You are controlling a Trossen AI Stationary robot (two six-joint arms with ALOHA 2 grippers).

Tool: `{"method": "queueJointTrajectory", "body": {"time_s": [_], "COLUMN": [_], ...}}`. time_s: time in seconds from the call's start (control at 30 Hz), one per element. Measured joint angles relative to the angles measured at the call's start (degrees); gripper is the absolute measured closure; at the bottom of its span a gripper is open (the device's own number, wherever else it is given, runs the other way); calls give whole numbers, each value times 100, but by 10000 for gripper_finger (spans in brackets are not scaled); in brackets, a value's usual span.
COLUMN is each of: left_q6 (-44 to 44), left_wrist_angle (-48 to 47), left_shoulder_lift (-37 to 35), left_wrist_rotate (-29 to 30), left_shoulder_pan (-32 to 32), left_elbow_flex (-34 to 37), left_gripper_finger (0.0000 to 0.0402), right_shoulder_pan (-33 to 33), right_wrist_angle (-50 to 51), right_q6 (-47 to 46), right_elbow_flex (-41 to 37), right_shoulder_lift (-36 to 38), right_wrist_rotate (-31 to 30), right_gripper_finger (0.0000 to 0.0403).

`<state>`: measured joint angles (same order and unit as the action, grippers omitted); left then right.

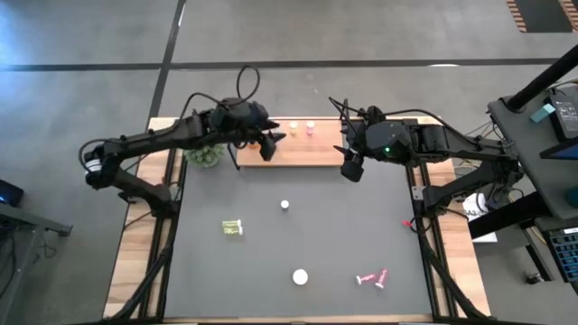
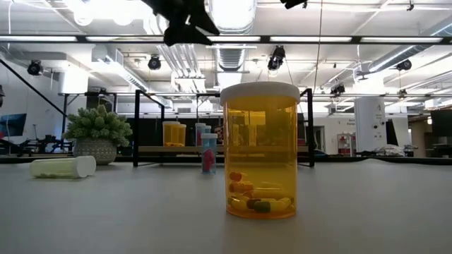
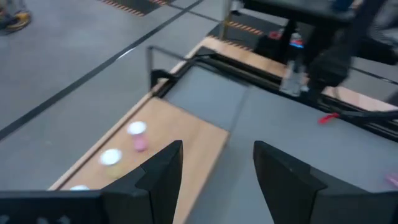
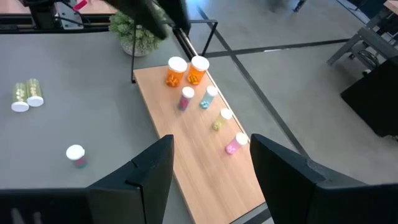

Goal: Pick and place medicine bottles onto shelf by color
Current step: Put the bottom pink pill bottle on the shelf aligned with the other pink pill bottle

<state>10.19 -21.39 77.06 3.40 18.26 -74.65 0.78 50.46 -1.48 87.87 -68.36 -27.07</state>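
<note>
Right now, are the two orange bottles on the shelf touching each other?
Cannot tell. In the right wrist view the two orange bottles stand side by side on the shelf, caps nearly meeting, but no clear gap or contact shows.

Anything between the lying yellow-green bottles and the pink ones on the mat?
Yes, in the high view: a white-capped bottle stands between the yellow-green bottles and the pink bottles; otherwise bare mat.

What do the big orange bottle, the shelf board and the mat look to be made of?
Orange bottle: likely clear tinted plastic, glossy, since pills show through its wall; its white cap looks like matte plastic. Shelf board: light wood or a wood-look laminate, smooth, with faint grain; its end frames look like thin black metal wire. Mat: dark grey, matte and glare-free, perhaps rubber or fabric.
</note>
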Motion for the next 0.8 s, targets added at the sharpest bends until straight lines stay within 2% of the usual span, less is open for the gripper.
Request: {"method": "queueJointTrajectory", "body": {"time_s": [0.17,0.5,0.63,0.73,0.8], "left_q6": [30,1157,1729,1871,2061], "left_wrist_angle": [52,45,183,413,566], "left_shoulder_lift": [21,-32,-9,-7,-7], "left_wrist_rotate": [-5,18,308,605,791], "left_shoulder_pan": [-375,-1038,-1418,-1717,-1911], "left_elbow_flex": [0,0,0,2,1], "left_gripper_finger": [221,221,221,221,221], "right_shoulder_pan": [0,0,2,0,1], "right_wrist_angle": [0,-274,-384,-413,-315], "right_q6": [1,108,132,-553,-1140], "right_elbow_flex": [0,0,0,5,5], "right_shoulder_lift": [0,0,-3,-43,-51], "right_wrist_rotate": [0,0,4,158,716], "right_gripper_finger": [199,200,200,199,200]}}
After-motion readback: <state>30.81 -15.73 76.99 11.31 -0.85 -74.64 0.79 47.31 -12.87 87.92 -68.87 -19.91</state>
